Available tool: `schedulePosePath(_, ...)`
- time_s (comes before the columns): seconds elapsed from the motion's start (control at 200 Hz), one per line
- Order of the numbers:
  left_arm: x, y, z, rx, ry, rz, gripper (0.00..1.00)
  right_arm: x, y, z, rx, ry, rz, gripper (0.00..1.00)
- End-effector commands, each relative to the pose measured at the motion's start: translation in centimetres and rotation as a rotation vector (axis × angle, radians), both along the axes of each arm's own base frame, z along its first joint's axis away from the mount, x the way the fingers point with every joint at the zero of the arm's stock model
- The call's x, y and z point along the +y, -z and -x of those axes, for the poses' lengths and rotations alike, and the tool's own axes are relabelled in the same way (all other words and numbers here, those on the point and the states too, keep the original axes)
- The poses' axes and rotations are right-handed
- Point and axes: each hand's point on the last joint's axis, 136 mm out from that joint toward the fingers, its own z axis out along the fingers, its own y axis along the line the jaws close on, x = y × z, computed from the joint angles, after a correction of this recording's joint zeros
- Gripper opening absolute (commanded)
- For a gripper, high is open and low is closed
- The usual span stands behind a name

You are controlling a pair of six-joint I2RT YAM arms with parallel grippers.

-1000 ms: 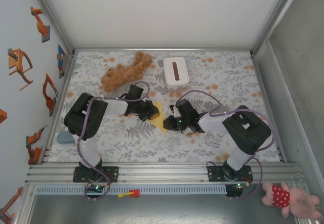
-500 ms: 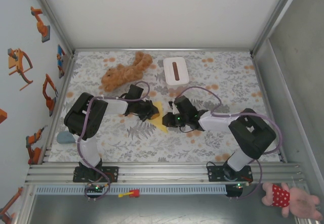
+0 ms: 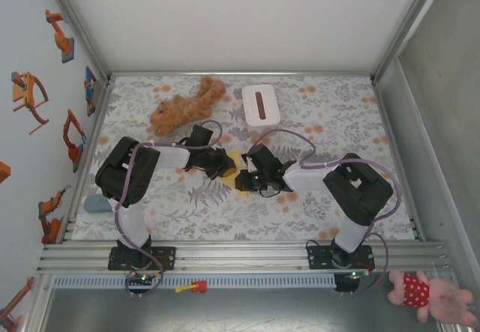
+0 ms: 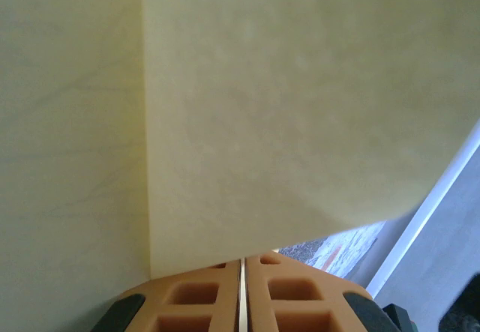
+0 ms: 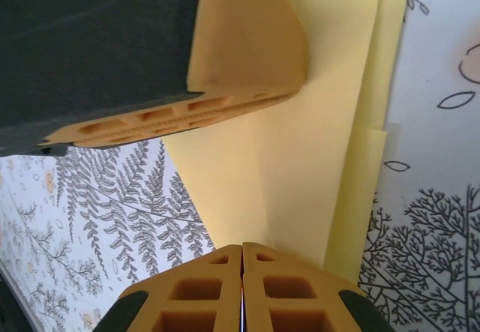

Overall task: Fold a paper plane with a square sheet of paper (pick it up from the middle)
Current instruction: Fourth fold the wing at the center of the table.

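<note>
The yellow sheet of paper (image 3: 237, 158) lies folded in layers on the fern-patterned table, mostly hidden between my two grippers; I cannot make out a paper plane's dart shape. My left gripper (image 3: 223, 167) comes at it from the left. In the left wrist view the paper (image 4: 300, 107) rises straight from the shut left gripper (image 4: 241, 261), a thin pale edge caught between the pads. My right gripper (image 3: 243, 180) is shut, and its right gripper tips (image 5: 241, 248) rest against the creased paper (image 5: 315, 122), nothing visible between them. The left fingers (image 5: 172, 115) cross the top of the right wrist view.
A brown plush toy (image 3: 184, 106) and a white box with a brown slot (image 3: 260, 104) sit behind the grippers. A pale blue object (image 3: 96, 204) lies at the table's left edge. Metal walls frame the table (image 3: 337, 122). A pink toy (image 3: 435, 294) lies outside, front right.
My right gripper has moved left, up against the paper and the left gripper, and its jaws have closed fully. The left arm has held still.
</note>
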Motion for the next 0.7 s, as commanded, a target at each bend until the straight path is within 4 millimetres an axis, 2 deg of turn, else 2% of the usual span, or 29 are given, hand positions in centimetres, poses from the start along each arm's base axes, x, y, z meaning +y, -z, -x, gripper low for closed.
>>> schedulePosePath(0.0,2.0,3.7,1.9,0.099,-0.002,-0.118,0.1,-0.2,0.3,-0.4,-0.014,0.002,0.038,0.08)
schedulePosePath(0.506,2.5,4.5,2.3,0.133,-0.011,-0.151,0.1,-1.9,1.6,0.5,0.017,0.017,0.112,0.07)
schedulePosePath(0.696,3.1,5.0,2.5,0.154,-0.021,-0.18,0.1,-2.6,1.3,1.2,0.022,0.014,0.111,0.07)
